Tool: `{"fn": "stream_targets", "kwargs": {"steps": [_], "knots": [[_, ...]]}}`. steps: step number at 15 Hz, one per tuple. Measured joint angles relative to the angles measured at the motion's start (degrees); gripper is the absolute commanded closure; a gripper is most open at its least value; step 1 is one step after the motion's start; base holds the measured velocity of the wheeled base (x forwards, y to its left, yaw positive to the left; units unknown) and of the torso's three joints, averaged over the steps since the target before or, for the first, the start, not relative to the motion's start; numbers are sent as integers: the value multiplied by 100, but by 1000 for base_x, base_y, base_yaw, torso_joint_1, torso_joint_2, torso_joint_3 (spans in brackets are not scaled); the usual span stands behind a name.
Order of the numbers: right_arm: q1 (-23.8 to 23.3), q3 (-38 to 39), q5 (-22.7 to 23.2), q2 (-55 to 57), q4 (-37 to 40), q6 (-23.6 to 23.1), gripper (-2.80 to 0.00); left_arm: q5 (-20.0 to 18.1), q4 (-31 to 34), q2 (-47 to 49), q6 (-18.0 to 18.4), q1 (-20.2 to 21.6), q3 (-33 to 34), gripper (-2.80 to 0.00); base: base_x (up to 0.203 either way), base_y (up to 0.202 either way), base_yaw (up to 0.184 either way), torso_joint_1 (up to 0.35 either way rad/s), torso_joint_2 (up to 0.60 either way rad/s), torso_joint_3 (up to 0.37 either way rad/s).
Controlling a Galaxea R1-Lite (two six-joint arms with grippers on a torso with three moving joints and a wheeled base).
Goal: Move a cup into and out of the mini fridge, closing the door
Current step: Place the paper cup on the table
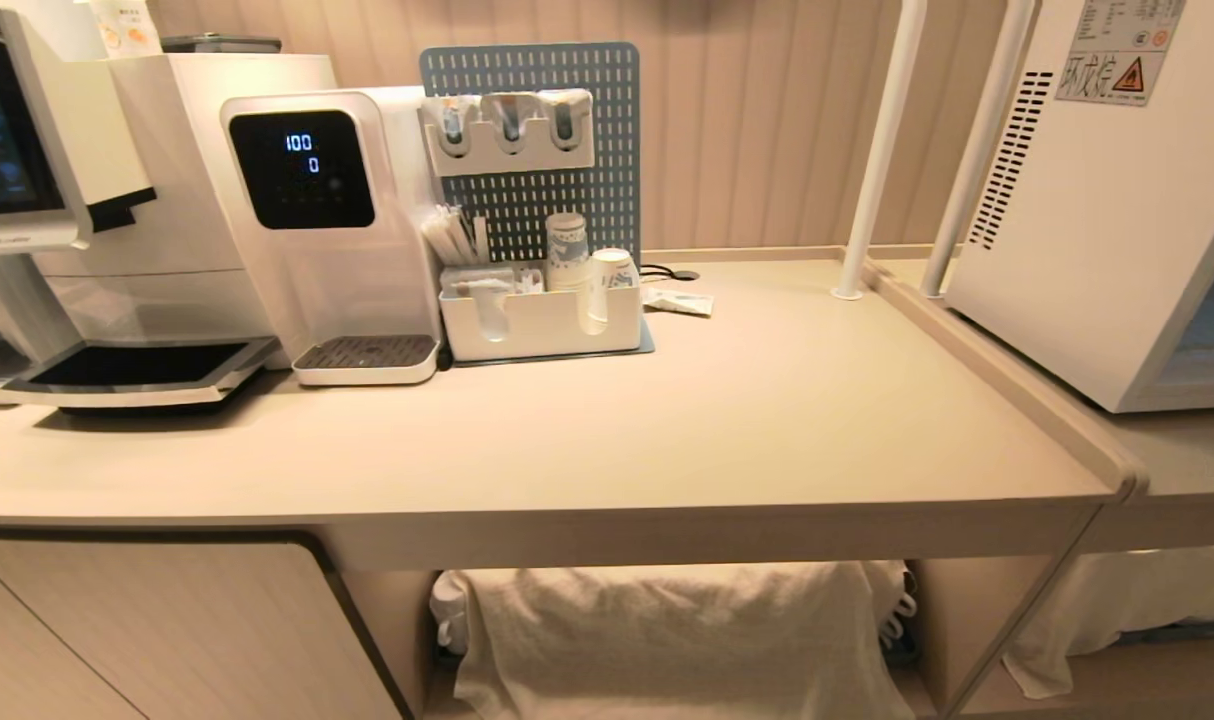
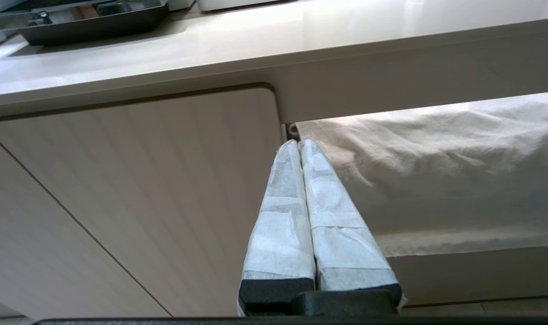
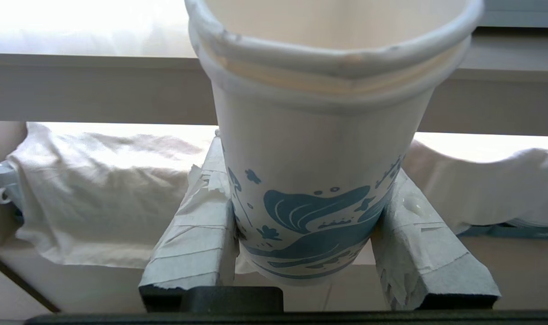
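Right gripper clamps the cup below the counter; left gripper idle, fingers pressed together.

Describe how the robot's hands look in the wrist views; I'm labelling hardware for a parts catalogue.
Both match. The left hand has two long tapering fingers wrapped in pale, creased tape over black bases. The right hand has the same taped fingers, their wrapping torn and frayed, on a black mount. No cables or markings show.
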Motion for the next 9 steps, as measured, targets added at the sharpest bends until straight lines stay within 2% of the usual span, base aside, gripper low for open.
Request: {"fn": "stream_targets", "kwargs": {"steps": [3,6,7,9], "knots": [[0,-7,-9,0,-13,141,0,25,0,0,-48,0,5,0,0,137,0,3,0,1],[7,-95,-9,7,-126,273,0,49,-4,0,-226,9,10,0,0,0,0,0,0,0],[7,-367,18,28,7,293,0,53,-4,0,-268,2,10,0,0,0,0,0,0,0],[4,-1403,161,233,721,364,0,56,-4,0,-294,2,10,0,0,0,0,0,0,0]]}}
